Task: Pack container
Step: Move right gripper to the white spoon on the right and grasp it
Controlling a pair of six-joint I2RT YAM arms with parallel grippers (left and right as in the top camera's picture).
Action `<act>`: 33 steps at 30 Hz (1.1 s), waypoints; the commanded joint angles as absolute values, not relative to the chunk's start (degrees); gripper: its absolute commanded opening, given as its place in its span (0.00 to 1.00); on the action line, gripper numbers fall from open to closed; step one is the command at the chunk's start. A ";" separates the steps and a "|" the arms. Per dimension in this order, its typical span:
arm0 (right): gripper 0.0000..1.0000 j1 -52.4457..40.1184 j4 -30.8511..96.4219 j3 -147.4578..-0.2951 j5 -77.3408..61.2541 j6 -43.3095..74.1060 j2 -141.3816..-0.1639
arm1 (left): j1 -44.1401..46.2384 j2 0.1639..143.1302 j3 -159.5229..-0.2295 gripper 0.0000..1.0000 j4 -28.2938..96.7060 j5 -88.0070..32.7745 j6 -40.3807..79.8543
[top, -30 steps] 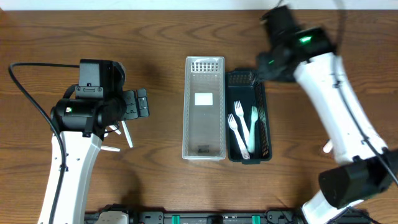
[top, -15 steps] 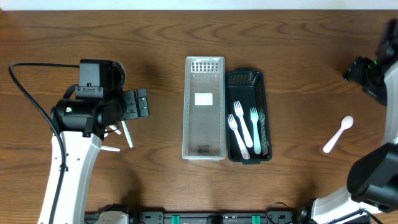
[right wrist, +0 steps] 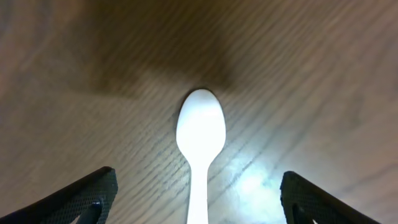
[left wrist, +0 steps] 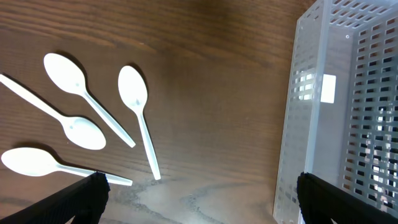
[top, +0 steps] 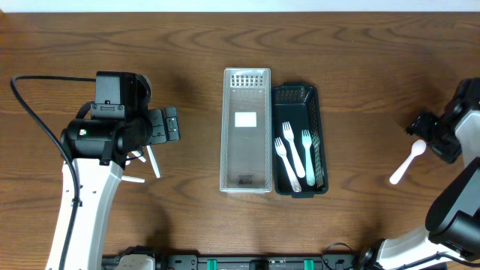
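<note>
A clear plastic basket point(top: 247, 131) stands at the table's middle, with a dark basket point(top: 299, 97) on its right holding three white forks point(top: 295, 154). My left gripper point(top: 166, 125) is open above several white spoons point(left wrist: 93, 121); the clear basket point(left wrist: 348, 112) is to its right. My right gripper point(top: 429, 135) is open over a lone white spoon point(top: 407, 162) at the far right. In the right wrist view the spoon point(right wrist: 200, 140) lies between the fingers, bowl pointing away.
Three spoon handles point(top: 152, 161) show below the left gripper in the overhead view. The table's wood top extends all round the baskets.
My right arm has swung from above the dark basket to the far right and come down over the lone spoon. The left arm has not moved.
</note>
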State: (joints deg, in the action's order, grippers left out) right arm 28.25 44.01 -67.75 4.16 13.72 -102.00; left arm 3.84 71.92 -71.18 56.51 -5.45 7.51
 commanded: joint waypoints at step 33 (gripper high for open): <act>0.60 28.45 38.35 -65.54 1.04 3.60 -114.24 | 3.55 72.25 -72.23 0.98 56.53 -5.39 7.64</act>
State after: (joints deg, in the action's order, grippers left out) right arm 28.27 37.87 -67.07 0.89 3.97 -110.26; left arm 3.84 71.92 -71.18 56.51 -5.45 7.51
